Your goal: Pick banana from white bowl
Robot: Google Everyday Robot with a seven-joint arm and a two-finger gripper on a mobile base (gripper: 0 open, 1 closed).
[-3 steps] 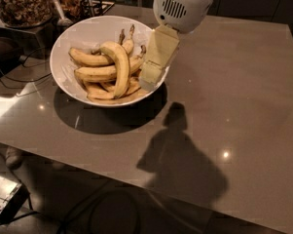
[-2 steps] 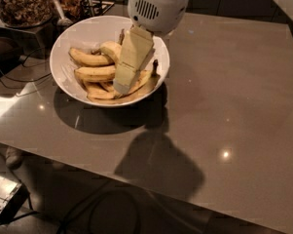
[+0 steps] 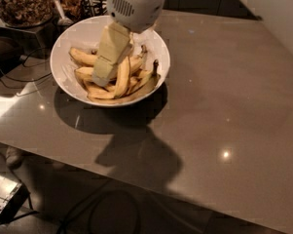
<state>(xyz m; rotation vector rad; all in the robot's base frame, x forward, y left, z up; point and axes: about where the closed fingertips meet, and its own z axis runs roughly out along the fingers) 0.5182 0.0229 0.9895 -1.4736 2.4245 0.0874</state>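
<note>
At upper left of the grey table [image 3: 224,106], your entries read as follows.

1. White bowl [image 3: 67,76]: round and glossy. It stood on the table near the left edge and held a loose heap of yellow fruit.
2. Banana [image 3: 122,76]: the thick, most arched one. It lay near the middle of the bowl on top of the flatter bananas [image 3: 82,57], curving from the far side toward the near rim. Its upper end was hidden behind the gripper.
3. Gripper [image 3: 101,78]: pale, hung from the white wrist housing [image 3: 134,4] above the bowl's far rim. It angled down and left into the bowl. Its tip sat over the heap just left of the banana; you could not tell whether the two touched. You also could not tell whether it was spread, pressed together or pinching anything.
4. Jar [image 3: 22,4] of brown bits: behind the bowl at far left, apart from it.
5. Shadow [image 3: 136,152]: dark, on the table in front of the bowl.
</note>
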